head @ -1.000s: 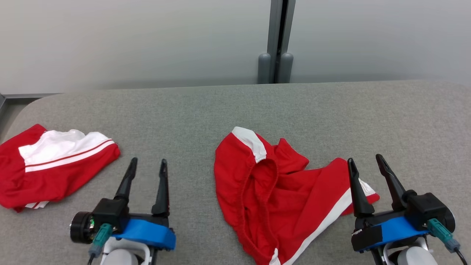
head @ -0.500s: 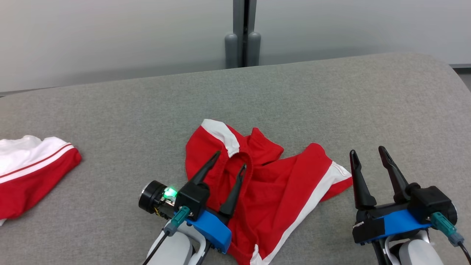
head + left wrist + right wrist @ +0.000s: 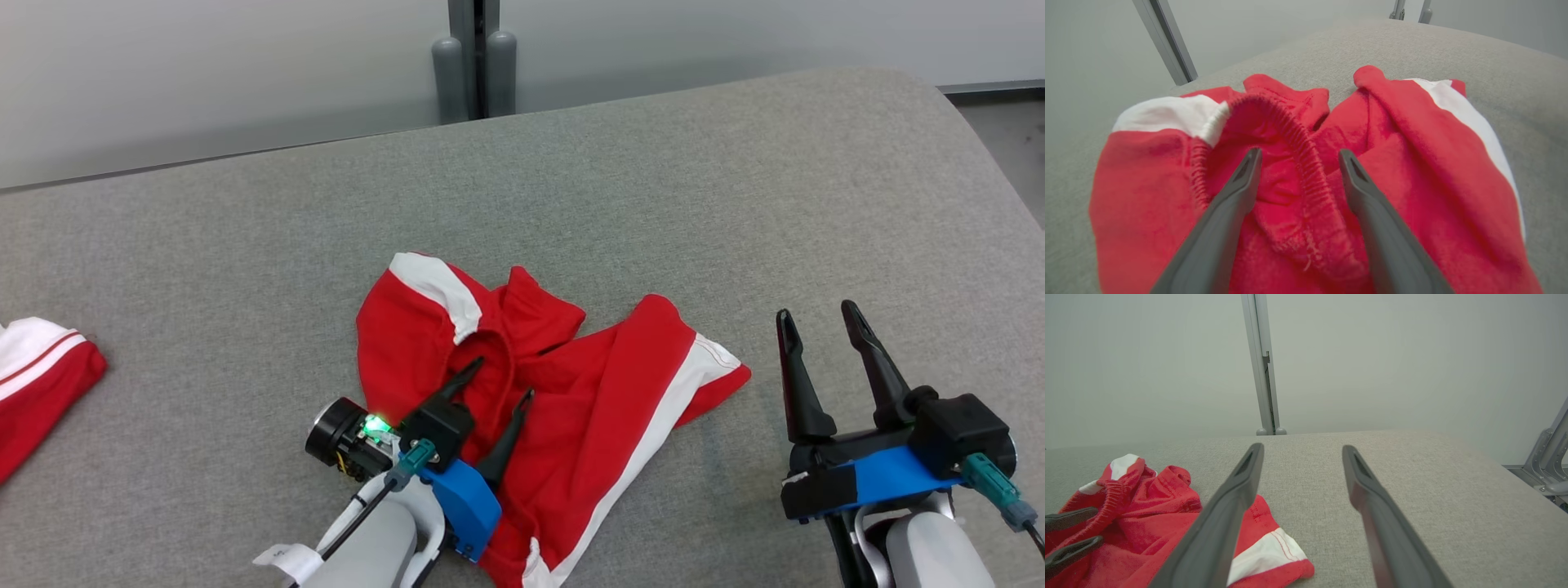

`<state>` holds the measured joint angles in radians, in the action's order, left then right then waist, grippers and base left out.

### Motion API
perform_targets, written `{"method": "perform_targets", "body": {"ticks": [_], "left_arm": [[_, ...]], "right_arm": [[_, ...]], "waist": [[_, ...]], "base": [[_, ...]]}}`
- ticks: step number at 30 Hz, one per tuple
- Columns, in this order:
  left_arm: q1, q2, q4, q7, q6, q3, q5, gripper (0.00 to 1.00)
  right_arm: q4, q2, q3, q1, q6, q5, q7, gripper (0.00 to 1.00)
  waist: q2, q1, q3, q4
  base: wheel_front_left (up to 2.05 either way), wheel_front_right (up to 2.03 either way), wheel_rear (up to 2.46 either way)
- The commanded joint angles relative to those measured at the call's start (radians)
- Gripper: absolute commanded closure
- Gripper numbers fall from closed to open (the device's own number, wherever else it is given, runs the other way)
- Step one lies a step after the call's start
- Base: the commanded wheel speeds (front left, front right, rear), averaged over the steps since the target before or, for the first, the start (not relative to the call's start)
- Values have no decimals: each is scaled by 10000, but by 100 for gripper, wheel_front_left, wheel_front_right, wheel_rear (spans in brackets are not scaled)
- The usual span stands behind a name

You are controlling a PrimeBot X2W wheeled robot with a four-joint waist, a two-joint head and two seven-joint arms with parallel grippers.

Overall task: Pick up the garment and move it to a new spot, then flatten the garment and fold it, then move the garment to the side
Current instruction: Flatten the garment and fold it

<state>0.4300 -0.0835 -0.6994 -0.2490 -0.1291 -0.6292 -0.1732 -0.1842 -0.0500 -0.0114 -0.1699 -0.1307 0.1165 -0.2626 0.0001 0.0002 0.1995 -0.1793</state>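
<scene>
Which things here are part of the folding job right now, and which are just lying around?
In the job:
- crumpled red shorts, mid-table
- left gripper, open over their waistband
- right gripper, open, beside them

Just lying about:
- second red and white garment, far left edge
- grey post behind the table

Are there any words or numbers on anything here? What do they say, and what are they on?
No text here can be read.
White tag at the bottom edge of the head view: too small to tell whether anything is printed on it.
Red garment: plain white stripes, with no words or logo showing.
</scene>
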Motion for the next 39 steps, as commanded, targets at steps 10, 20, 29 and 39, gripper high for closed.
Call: {"method": "perform_targets", "body": {"ticks": [10, 20, 29, 39], "left_arm": [[1077, 129, -1281, -87, -12, -28, -459, 100], [862, -472, -218, -168, 88, 736, -1096, 100], [-149, -1623, 1247, -165, 588, 2139, -1623, 100], [-1090, -1358, 1381, -168, 642, 2563, -1894, 0]], "right_arm": [[149, -9, 158, -12, -3, 113, -33, 0], [14, -12, 165, 146, -1, 189, -33, 0], [-107, -12, 143, 193, -1, 154, -33, 0], [-309, -10, 125, 330, -1, 143, -33, 0]], "waist": [[-1, -2, 89, 40], [-1, -2, -165, 833], [-1, -2, -257, 1057], [-1, -2, -423, 1034]], "base": [[0, 0, 0], [0, 0, 0], [0, 0, 0], [0, 0, 0]]}}
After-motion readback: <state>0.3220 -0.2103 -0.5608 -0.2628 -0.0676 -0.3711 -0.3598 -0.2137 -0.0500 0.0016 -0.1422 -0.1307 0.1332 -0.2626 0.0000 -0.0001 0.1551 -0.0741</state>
